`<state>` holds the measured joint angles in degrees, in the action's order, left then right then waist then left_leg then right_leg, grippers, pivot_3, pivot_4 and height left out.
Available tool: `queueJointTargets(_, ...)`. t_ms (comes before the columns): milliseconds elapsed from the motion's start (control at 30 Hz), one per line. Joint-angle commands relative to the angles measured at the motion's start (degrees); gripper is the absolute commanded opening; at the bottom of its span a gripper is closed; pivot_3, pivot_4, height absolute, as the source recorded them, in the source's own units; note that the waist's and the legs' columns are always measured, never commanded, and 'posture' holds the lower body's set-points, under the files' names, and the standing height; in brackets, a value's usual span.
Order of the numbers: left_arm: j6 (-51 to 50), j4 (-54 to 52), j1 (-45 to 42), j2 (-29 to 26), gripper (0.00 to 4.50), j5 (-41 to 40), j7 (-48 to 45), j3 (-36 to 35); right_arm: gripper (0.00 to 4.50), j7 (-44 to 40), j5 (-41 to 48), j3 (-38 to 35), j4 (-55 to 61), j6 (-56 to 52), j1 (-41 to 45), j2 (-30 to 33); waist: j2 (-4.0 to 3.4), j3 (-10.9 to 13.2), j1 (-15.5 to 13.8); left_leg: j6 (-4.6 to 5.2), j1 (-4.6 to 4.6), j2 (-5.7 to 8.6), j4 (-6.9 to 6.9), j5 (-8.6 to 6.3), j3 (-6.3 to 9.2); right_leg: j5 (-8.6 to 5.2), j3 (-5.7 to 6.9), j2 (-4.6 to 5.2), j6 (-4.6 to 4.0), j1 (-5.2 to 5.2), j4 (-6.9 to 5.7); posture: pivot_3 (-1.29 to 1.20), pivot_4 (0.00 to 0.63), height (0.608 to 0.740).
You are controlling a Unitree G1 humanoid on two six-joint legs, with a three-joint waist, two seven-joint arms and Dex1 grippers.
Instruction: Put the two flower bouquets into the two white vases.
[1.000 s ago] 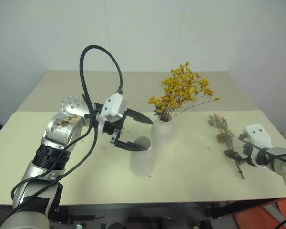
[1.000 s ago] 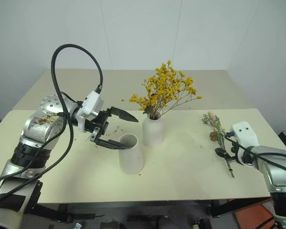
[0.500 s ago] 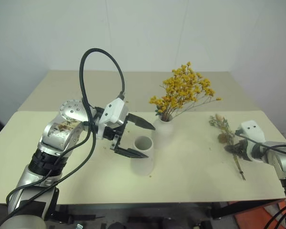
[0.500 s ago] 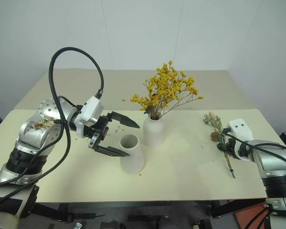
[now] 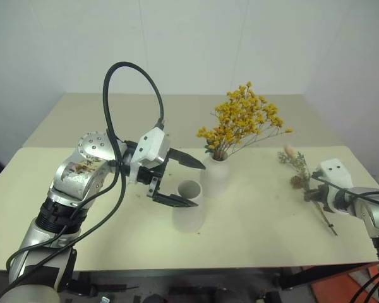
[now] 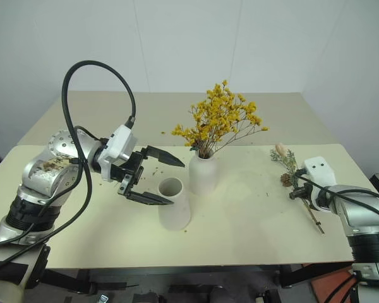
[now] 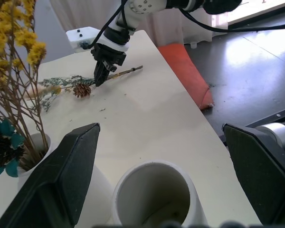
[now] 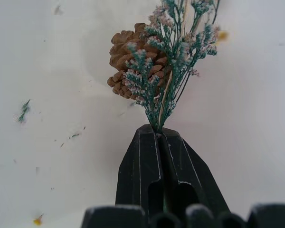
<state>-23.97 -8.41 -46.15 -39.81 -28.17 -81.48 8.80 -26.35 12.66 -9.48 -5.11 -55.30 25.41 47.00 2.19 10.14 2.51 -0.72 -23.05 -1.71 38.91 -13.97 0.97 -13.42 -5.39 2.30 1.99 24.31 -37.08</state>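
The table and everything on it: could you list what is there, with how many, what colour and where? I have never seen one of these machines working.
Table: one, pale cream, under everything.
Bottle vase: one, white, mid-table, holding the yellow bouquet.
Yellow bouquet: one, yellow-orange, standing in the bottle vase.
Cylinder vase: one, white, empty, nearer the robot than the bottle vase.
Grey-green bouquet: one, with a brown pinecone, at the table's right side.
Plant crumbs: several, scattered on the table.
Left gripper: one, black fingers, open, at the cylinder vase's mouth.
Right gripper: one, black, shut on the grey-green bouquet's stems.
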Motion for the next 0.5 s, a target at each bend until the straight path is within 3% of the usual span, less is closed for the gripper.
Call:
queueJointTargets(33,-0.40,-1.45,0.49,-0.81,4.50,-1.37,1.47,-3.04,0.02,11.46,-1.16,-12.56,12.26,5.31,-2.00,-6.02,0.00,0.00,-0.02,0.00,0.00,0.00,-0.02,0.00,-0.02,0.00,-0.02,0.00,0.00,0.01,-0.01,0.00,0.150,0.740)
queueJointTargets(133,-0.32,-0.44,1.13,-1.92,4.50,-1.14,2.04,-4.13,0.02,15.39,-2.23,-18.48,25.92,14.99,-9.28,-12.25,-0.11,-0.04,-0.09,0.00,-0.06,0.00,-0.04,0.00,0.06,-0.01,0.02,-0.01,0.02,0.08,-0.02,0.00,0.150,0.740)
queueJointTargets(200,0.05,0.70,1.37,-2.50,4.50,-0.97,2.10,-4.59,0.02,13.89,2.86,-22.40,33.12,22.62,-12.63,-18.21,-0.11,-0.04,-0.11,0.00,-0.09,-0.01,-0.05,0.00,0.09,-0.02,0.06,-0.01,0.03,0.09,0.00,0.00,0.150,0.740)
queueJointTargets(367,1.97,4.91,0.77,-3.70,4.50,0.03,0.75,-4.90,0.02,10.46,17.36,-28.24,44.11,28.78,-19.25,-28.51,-0.13,-0.05,-0.07,0.00,0.10,-0.01,-0.02,0.00,0.05,-0.01,0.03,0.00,0.04,-0.13,0.00,0.00,0.150,0.740)
queueJointTargets(500,2.99,7.08,0.28,-4.69,4.50,0.51,-0.31,-5.21,0.02,4.86,26.93,-26.78,50.13,33.83,-26.65,-32.85,-0.15,-0.04,-0.05,0.00,0.15,-0.04,-0.07,0.00,0.06,-0.04,0.06,-0.02,0.00,-0.14,0.00,0.00,0.150,0.740)
